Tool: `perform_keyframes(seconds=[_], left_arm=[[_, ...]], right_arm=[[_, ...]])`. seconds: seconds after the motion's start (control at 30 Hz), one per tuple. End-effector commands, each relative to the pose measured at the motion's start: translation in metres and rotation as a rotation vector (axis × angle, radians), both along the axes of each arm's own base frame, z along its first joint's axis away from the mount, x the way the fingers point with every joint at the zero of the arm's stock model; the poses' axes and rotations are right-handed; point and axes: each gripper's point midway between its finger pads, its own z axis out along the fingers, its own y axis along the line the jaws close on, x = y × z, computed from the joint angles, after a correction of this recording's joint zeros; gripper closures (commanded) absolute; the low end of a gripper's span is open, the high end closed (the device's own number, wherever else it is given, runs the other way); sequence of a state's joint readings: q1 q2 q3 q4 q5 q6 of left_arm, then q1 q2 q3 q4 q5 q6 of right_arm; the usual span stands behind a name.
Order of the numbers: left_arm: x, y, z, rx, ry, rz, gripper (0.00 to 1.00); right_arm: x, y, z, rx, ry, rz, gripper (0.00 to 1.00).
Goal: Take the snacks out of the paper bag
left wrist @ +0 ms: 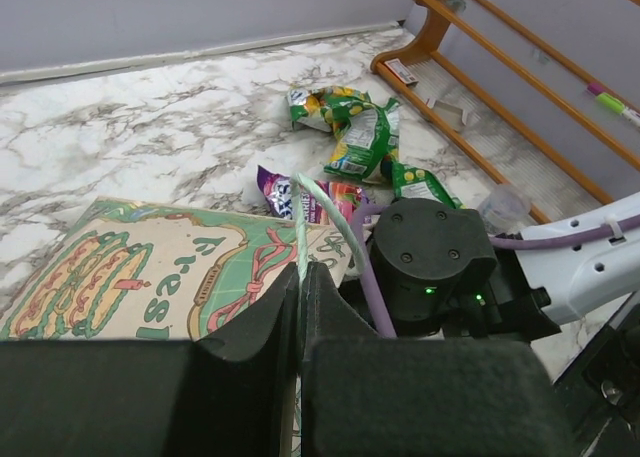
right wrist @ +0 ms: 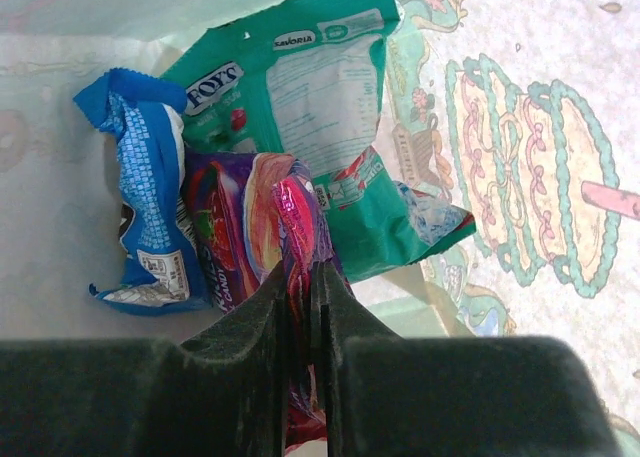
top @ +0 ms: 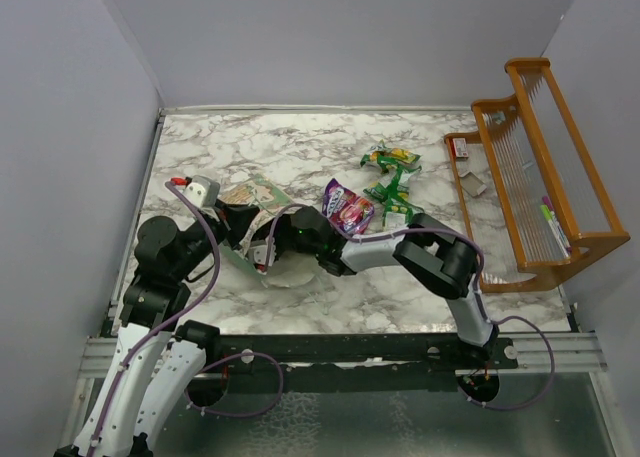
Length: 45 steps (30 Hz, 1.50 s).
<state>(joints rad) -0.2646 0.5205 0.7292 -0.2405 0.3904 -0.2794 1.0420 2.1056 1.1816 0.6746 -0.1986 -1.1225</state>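
Count inside pale-green rectangular paper bag point(left wrist: 130, 277), right wrist view: three shiny crinkly packets. One blue packet point(right wrist: 145, 217), one teal-green packet point(right wrist: 310, 107), one purple packet point(right wrist: 250, 217) with pink swirl.

Out on white-grey marble tabletop point(top: 250, 147): three bright green packets point(top: 390, 159) bunched together, plus purple-and-pink packaging point(top: 348, 207) just left of them. Cannot tell whether that is one packet or two. One small translucent cup point(left wrist: 505, 207) near those. One orange wooden rack point(top: 540, 177) along right side.

Right gripper point(right wrist: 301, 273): fingers pressed together, pinching twisted near end of purple packet. Blue packet touching purple packet's left side. Teal-green packet just beyond and to right, partly overlapped by purple packet.

Left gripper point(left wrist: 302, 273): pressed together on thin pale-green edge of paper bag at its mouth.

Paper bag lying on near-left part of tabletop, close to left wall, printed cake side showing upward. Mouth facing right, right arm reaching in from that side.

Inside: cream inner wall close on left of blue packet, cake-printed panel on right of teal-green packet.

Bare marble from far side of paper bag up to back wall. Narrower strip of marble between paper bag and purple-and-pink packaging. Rack well apart from paper bag, at right edge of tabletop.
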Motion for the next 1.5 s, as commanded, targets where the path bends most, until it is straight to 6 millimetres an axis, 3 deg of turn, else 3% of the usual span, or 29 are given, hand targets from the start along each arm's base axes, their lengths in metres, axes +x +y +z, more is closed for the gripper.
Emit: perform_keyframes(seconds=[0.0,0.4,0.93,1.13,1.3,1.47], left_arm=[[0.006,0.012,0.017,-0.020,-0.030,0.086,1.00],[0.016,0.021,0.015,-0.031,-0.004,0.162,1.00],[0.030,0.036,0.009,-0.042,0.040,0.279,1.00],[0.032,0.041,0.014,-0.049,0.028,0.308,1.00],[0.033,0.052,0.016,-0.045,0.024,0.371,1.00],[0.034,0.058,0.017,-0.031,0.015,0.399,1.00]], right_arm=[[-0.014,-0.005,0.042,0.091,-0.004,0.028,0.90],[-0.043,-0.023,0.094,0.218,0.096,0.091,0.97],[-0.075,-0.054,0.131,0.290,0.340,0.093,0.99],[-0.081,-0.070,0.136,0.293,0.415,0.052,0.99],[-0.086,-0.094,0.153,0.362,0.469,-0.004,0.99],[-0.118,-0.133,0.187,0.438,0.402,0.080,0.99]])
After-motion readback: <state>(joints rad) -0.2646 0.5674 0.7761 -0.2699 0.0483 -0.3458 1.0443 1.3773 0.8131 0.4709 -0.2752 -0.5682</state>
